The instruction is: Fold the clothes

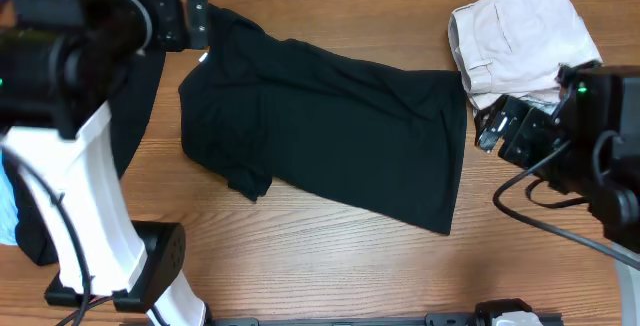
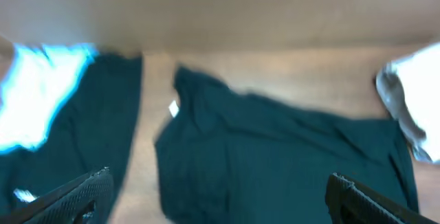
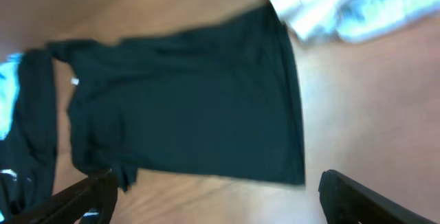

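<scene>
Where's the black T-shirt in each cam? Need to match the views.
Overhead: black T-shirt spread across the middle of the table, collar end at upper left.
Left wrist: black T-shirt fills the centre and lower right, blurred.
Right wrist: black T-shirt in the centre of the frame, hem at right.
Shared landmark: pale folded garment by the shirt's hem end, in all three.
</scene>
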